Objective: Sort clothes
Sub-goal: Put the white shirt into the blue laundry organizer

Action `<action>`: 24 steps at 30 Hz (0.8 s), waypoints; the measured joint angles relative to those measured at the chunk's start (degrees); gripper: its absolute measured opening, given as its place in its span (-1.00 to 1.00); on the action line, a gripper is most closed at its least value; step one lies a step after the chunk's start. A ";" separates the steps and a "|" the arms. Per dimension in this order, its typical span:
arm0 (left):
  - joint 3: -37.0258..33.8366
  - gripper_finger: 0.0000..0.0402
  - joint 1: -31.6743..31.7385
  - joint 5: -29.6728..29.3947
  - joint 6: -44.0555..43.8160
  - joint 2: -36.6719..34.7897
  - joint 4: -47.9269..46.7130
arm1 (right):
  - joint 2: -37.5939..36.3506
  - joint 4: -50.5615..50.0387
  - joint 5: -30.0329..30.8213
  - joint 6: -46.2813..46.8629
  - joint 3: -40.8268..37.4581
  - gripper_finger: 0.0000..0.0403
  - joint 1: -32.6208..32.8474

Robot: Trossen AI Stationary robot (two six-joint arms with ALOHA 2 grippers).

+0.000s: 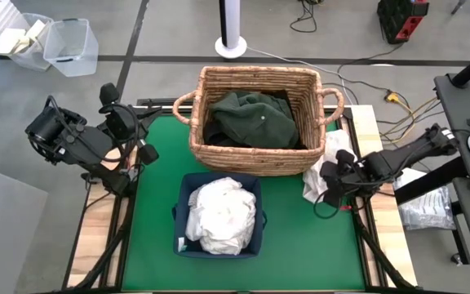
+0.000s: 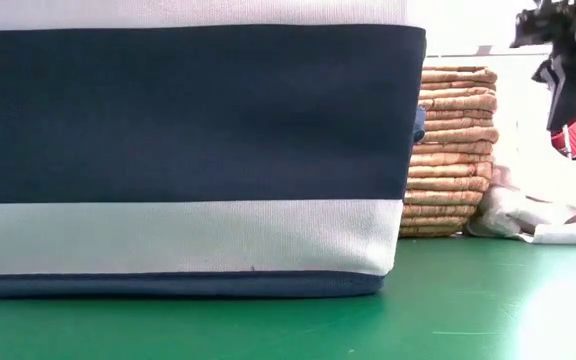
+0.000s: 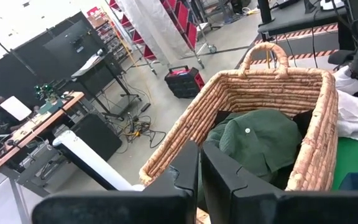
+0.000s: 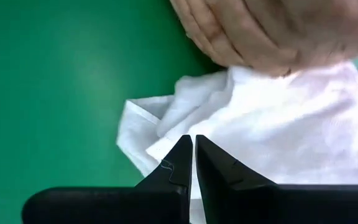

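A white garment lies crumpled on the green mat, against the right side of the wicker basket. My right gripper hovers just over it with its fingers shut. In the low view the right gripper stands above the garment. The basket holds a dark green garment over black cloth. The navy bin holds white clothes. My left gripper waits shut at the table's left edge.
The basket stands at the far middle of the mat and the bin right in front of it. Bare green mat lies on both sides of the bin. A plastic bag sits off the right edge. Clear tubs stand on the floor far left.
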 joint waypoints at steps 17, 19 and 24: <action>0.00 -1.00 -0.01 -0.01 -0.01 0.00 -0.17 | 0.47 9.96 8.44 6.22 -13.08 -0.07 -0.44; 0.00 -1.00 0.01 -0.02 -0.01 0.00 -0.17 | 1.37 10.39 8.44 7.80 -13.08 0.04 -0.42; 0.00 -1.00 0.00 -0.02 -0.01 0.00 -0.15 | 4.37 12.73 8.51 13.12 -14.01 0.25 -0.42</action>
